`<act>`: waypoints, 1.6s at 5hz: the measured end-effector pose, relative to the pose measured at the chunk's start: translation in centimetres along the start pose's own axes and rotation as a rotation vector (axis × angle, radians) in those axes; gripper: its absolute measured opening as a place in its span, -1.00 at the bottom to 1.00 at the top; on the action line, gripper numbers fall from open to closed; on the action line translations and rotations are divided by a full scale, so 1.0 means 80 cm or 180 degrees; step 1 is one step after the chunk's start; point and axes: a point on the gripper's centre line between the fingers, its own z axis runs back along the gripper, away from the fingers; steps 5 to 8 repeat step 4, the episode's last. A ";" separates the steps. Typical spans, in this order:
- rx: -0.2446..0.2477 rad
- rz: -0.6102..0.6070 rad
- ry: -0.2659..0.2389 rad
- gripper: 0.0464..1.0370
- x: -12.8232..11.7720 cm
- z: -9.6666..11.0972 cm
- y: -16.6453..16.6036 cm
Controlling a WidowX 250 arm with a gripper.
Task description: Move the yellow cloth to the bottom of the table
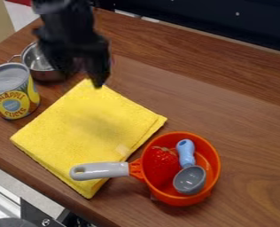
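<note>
Black gripper (81,77) above the far corner of the yellow cloth (98,126), jaws spread, pinching nothing: I judge I'm at the approach. Next I need to lower, pinch that corner and draw the cloth down the worktop (249,133). It lies left of centre, the orange saucepan's (210,179) grey handle (101,171) across it, so the pan could drag. That pan holds a strawberry (160,164) and a blue-handled scoop (189,179). Beyond, a metal pot (34,57) stands beside a yellow-labelled can (15,99).

Claw (82,74) near yellow cloth (86,128); orange pan (168,196) holding strawberry (161,164), scoop (189,180).
</note>
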 end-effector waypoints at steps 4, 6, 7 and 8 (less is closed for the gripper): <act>0.0141 -0.0286 0.0029 0.92 0.107 -0.065 -0.045; 0.0141 -0.0286 0.0029 0.92 0.107 -0.065 -0.045; 0.0141 -0.0286 0.0029 0.92 0.107 -0.065 -0.045; 0.0141 -0.0286 0.0029 0.92 0.107 -0.065 -0.045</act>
